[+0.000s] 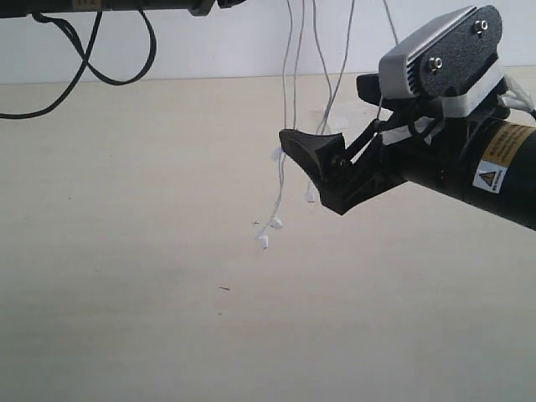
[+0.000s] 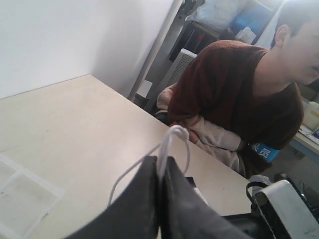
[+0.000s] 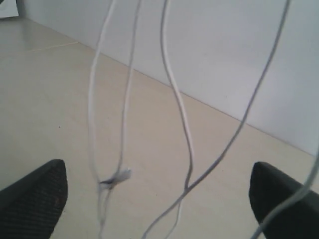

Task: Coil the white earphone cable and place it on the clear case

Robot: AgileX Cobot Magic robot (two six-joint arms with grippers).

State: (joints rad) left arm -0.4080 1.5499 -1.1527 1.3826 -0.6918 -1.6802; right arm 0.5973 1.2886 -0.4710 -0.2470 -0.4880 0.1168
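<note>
Right end effector [image 3: 159, 199] spread, earphone cable [image 3: 115, 178] between, seemingly untouched

The pale table [image 1: 126, 318] carries the clear case [image 2: 22, 196], lying flat.

Bright, even, soft light; shadows on table [image 1: 126, 251] faint. Exterior slightly grainy. Wrist views: close fingers [image 3: 32, 196] blurred, cable [image 3: 177, 99] soft, person [image 2: 229, 94] smeared.
</note>
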